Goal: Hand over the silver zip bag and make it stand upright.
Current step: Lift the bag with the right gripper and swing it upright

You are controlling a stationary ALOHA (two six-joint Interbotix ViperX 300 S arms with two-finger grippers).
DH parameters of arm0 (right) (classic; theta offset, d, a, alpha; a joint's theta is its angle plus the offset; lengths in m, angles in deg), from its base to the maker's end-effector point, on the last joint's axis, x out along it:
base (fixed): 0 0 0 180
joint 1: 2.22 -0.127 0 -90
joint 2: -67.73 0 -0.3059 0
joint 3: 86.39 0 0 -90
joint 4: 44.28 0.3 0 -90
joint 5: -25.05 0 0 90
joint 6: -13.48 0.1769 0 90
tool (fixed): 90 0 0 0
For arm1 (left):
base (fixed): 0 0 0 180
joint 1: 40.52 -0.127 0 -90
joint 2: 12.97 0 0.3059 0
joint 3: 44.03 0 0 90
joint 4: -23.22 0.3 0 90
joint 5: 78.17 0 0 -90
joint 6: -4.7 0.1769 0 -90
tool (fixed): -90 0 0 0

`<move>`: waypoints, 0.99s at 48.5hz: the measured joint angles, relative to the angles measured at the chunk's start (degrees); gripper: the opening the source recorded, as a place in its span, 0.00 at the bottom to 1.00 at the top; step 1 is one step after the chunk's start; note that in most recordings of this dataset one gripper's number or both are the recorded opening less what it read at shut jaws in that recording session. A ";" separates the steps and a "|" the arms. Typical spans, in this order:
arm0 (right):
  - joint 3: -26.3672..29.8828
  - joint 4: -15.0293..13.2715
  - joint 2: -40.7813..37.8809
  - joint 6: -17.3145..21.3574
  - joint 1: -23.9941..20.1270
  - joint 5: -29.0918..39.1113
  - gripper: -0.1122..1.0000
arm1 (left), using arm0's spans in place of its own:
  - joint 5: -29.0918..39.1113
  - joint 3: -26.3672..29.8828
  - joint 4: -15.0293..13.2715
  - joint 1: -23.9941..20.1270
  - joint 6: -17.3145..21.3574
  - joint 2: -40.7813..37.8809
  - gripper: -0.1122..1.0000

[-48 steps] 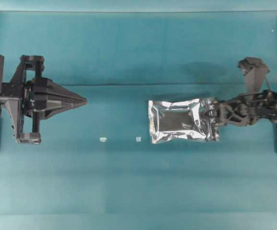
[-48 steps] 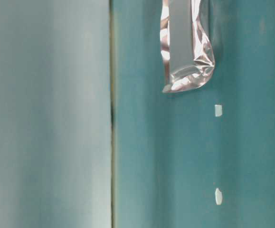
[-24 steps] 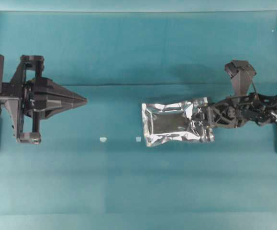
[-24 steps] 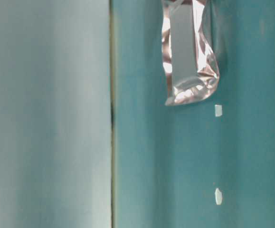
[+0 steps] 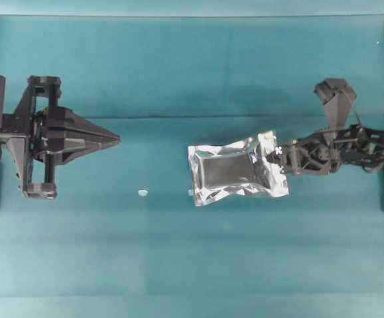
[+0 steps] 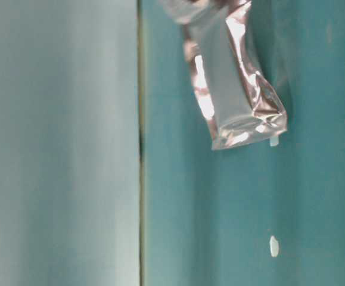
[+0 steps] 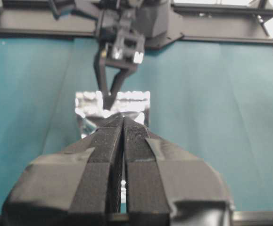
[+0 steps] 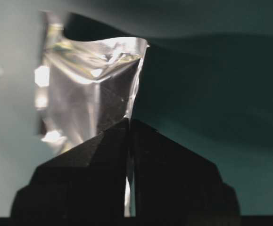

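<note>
The right gripper (image 5: 276,159) clamps the silver zip bag (image 5: 235,170) by its edge above the teal table (image 5: 192,258), while the left gripper (image 5: 115,139) waits closed and empty

A: L arm?
B: Left gripper (image 5: 115,139) points toward the middle, level, jaws pressed together w/ nothing between them.
A: R arm?
B: Stretched in from the right edge. Right gripper (image 5: 276,161) has its jaws clamped on the silver zip bag (image 5: 235,172) edge.
</note>
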 measured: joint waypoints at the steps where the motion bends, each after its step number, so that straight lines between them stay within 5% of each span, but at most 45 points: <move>1: 0.35 -0.09 0.70 -0.62 0.00 0.88 0.12 | 0.00 0.00 0.00 0.00 0.00 0.00 0.09; 8: 4.57 -2.37 6.06 -6.86 1.23 11.43 0.12 | 0.00 0.00 0.00 0.00 0.00 0.00 0.09; 15: 11.87 -6.06 9.58 -14.06 3.16 29.18 0.12 | 0.00 -0.09 0.00 0.00 0.00 0.00 0.09; 28: 23.03 -14.15 9.93 -19.95 4.04 51.42 0.12 | 0.00 -0.18 0.00 0.00 0.00 -0.09 0.09; 37: 27.86 -18.81 8.44 -23.73 3.25 59.59 0.12 | 0.00 -0.26 0.00 0.00 0.00 -0.09 0.09; 48: 31.82 -19.86 4.04 -31.64 1.32 62.67 0.12 | 0.09 -0.44 0.00 0.00 0.00 -0.44 0.09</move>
